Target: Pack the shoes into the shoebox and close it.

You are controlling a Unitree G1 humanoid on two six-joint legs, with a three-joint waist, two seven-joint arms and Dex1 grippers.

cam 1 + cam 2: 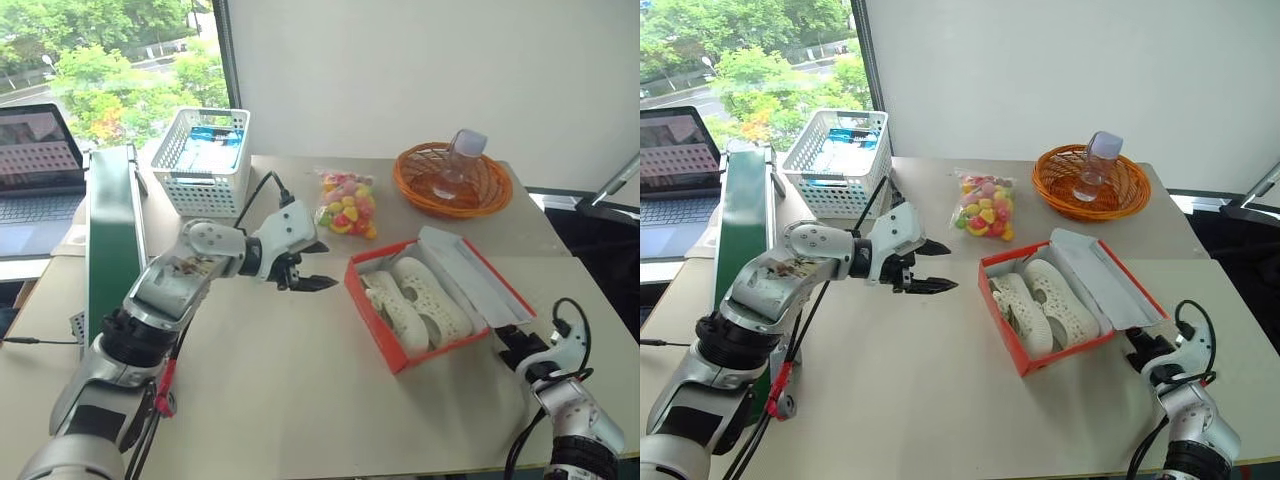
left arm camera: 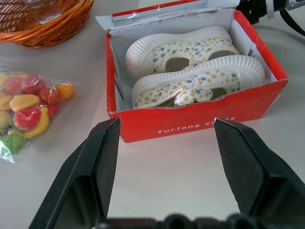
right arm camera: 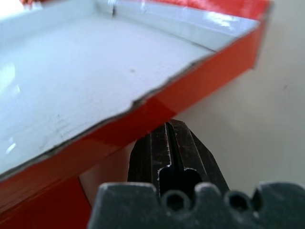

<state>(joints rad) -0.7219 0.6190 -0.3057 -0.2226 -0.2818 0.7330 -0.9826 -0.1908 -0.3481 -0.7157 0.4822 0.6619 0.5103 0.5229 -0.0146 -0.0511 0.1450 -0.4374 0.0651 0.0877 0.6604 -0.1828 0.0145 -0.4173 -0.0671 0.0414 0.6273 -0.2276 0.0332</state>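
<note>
Red-orange lid (image 3: pixel 157 102) edge fills the closed right claw's (image 3: pixel 174 143) wrist view.

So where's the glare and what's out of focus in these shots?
Right wrist view: glare streaks on the glossy grey-white inside of the shoebox lid, and the shut right gripper is soft up close. Left wrist view: the shoes are sharp, while the open left gripper blurs slightly. Left eye view: the window is bright with daylight.

We see a white basket (image 1: pixel 205 160) at the back of the table (image 1: pixel 300 400), a bag of toy fruit beside it, and a bottle (image 1: pixel 460 165) in an orange basket (image 1: pixel 452 182). A laptop (image 1: pixel 35 170) sits far left.
</note>
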